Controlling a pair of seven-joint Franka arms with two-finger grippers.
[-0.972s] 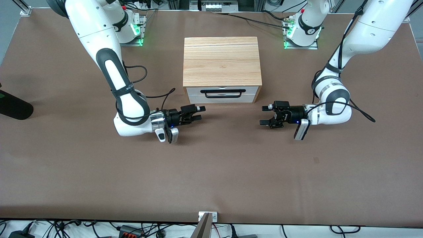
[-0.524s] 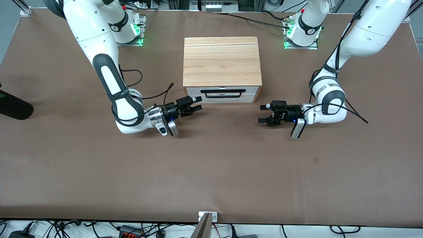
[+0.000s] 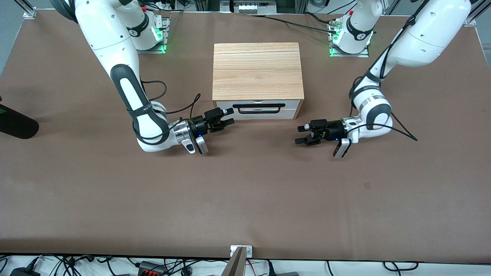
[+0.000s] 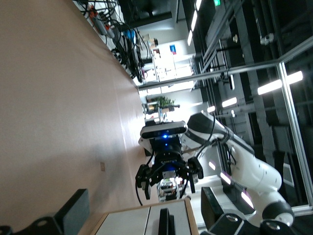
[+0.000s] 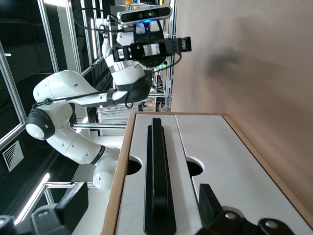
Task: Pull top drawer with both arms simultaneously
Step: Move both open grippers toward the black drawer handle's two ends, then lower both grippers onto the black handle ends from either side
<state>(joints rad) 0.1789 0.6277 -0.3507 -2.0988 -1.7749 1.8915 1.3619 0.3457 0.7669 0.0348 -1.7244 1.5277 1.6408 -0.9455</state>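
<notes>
Beside top drawer [image 3: 257,109], right end effector [image 3: 229,116], handle [image 5: 157,172] close only in right wrist view

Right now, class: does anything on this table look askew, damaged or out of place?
Nothing stands out. The wooden box sits square, its top drawer shut flush. The right gripper and left gripper hover open at either end of the black bar handle, touching nothing.
</notes>
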